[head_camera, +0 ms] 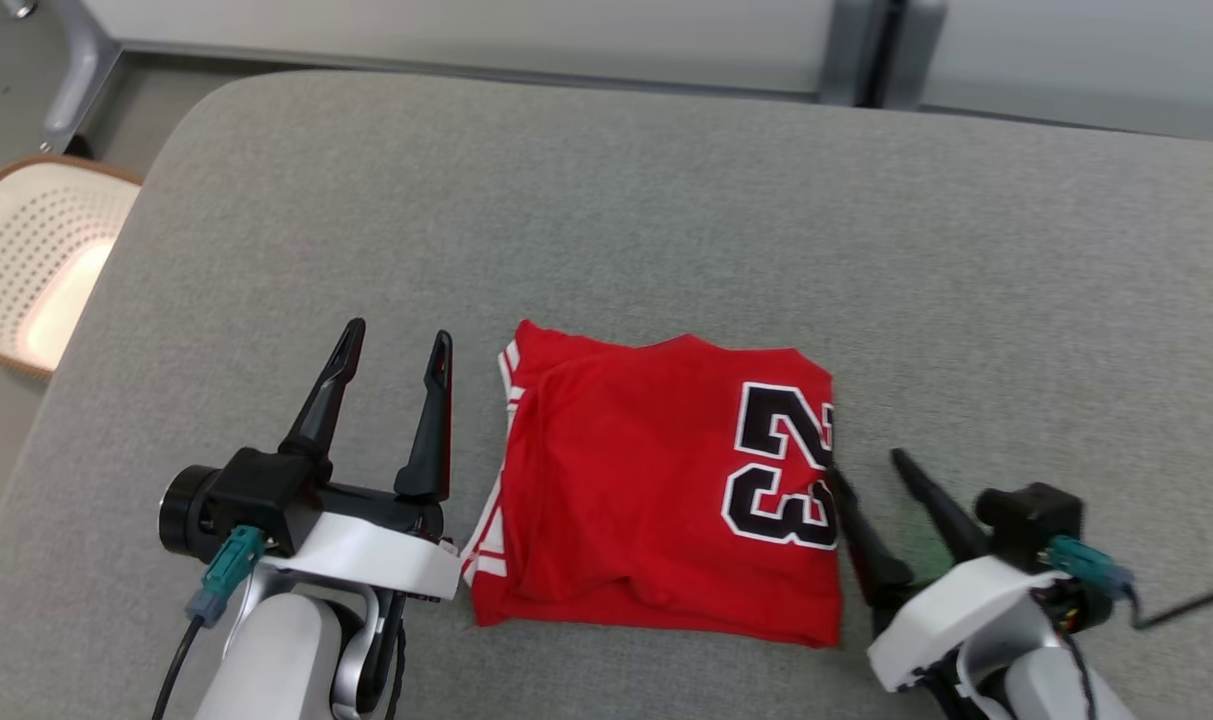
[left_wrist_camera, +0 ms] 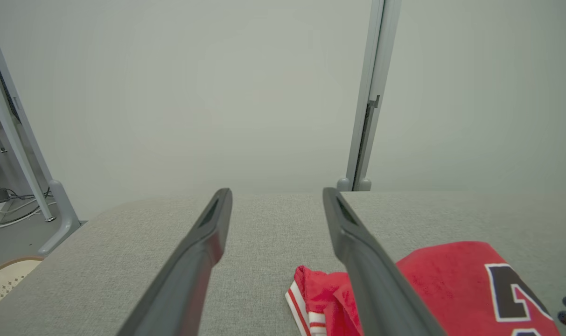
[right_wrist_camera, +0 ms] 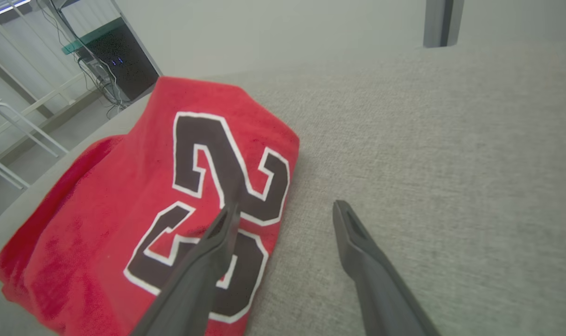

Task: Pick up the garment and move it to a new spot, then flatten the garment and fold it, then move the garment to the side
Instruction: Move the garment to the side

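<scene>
The garment (head_camera: 646, 490) is a red jersey with a black "23" outlined in white, folded into a rough square on the grey table (head_camera: 666, 220). My left gripper (head_camera: 394, 338) stands open just left of its striped edge, with nothing between the fingers. In the left wrist view the garment (left_wrist_camera: 450, 275) lies to the right of the left gripper (left_wrist_camera: 277, 195). My right gripper (head_camera: 866, 466) is open at the garment's right edge, one finger over the number and the other over bare table. The right wrist view shows the right gripper (right_wrist_camera: 287, 207) straddling the garment (right_wrist_camera: 124, 200) edge.
A pale perforated basket stands off the table's left side. A grey partition with metal posts (head_camera: 856, 50) runs behind the far edge. Bare table stretches beyond and to the right of the jersey.
</scene>
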